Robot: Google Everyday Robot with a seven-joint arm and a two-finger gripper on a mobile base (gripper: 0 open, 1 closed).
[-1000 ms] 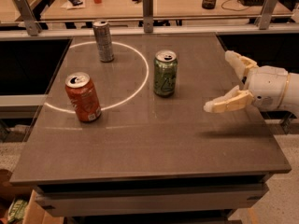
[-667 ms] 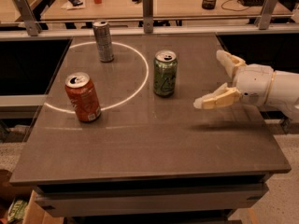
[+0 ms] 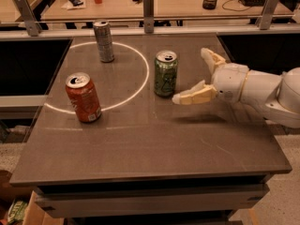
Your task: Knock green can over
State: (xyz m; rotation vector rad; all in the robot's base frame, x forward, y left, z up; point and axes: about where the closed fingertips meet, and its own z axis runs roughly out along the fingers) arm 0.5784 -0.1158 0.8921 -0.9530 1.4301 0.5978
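The green can (image 3: 166, 74) stands upright near the middle of the table (image 3: 154, 149), slightly toward the far edge and just outside the right side of the white circle (image 3: 145, 81) painted on the top. The gripper (image 3: 190, 76) reaches in from the right edge, low over the surface, with its two pale fingers spread wide and nothing held between them. The nearer finger's tip lies right beside the lower part of the can; whether it touches cannot be told. The other finger points toward the far edge, apart from the can.

The orange-red can (image 3: 83, 97) stands toward the left edge, and the slim silver-grey can (image 3: 104, 41) stands near the far left corner, both upright and well away from the arm.

The step in hand looks like the final approach before the push. The next move probably calls for a sideways sweep toward the left edge, striking the can high enough to tip it rather than slide it.
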